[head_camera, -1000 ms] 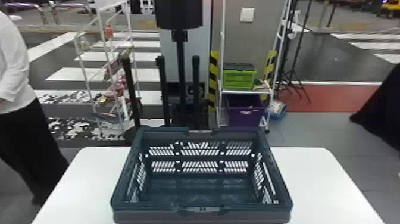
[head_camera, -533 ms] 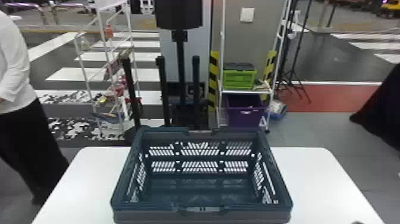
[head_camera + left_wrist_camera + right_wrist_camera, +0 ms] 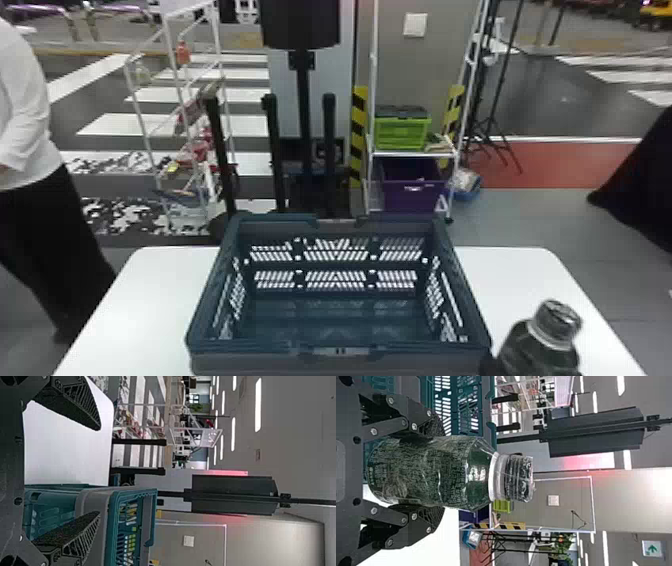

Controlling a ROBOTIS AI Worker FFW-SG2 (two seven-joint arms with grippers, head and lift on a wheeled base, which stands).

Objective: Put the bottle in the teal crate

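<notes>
The teal crate (image 3: 215, 280) stands on the white table with its top open and its inside bare. At the lower right of the head view, my right gripper (image 3: 489, 364) holds a dark green bottle (image 3: 540, 350), cap up and slightly tilted, just right of the crate's near corner. The right wrist view has the bottle (image 3: 431, 473) clamped between both fingers of the right gripper (image 3: 440, 472), the crate (image 3: 484, 411) beside it. My left gripper (image 3: 98, 472) is open with nothing between its fingers; the crate (image 3: 113, 534) lies beyond one of them.
The white table (image 3: 145, 300) extends on both sides of the crate. Behind it stand a black post (image 3: 302, 110), a white rack (image 3: 172, 65) and a shelf holding a green box (image 3: 402, 132) and a purple bin (image 3: 412, 192). A person stands at the left.
The bottle, held in my right gripper, has come up into the head view's lower right corner, where only a small dark tip showed half a second ago. The crate has not moved.
</notes>
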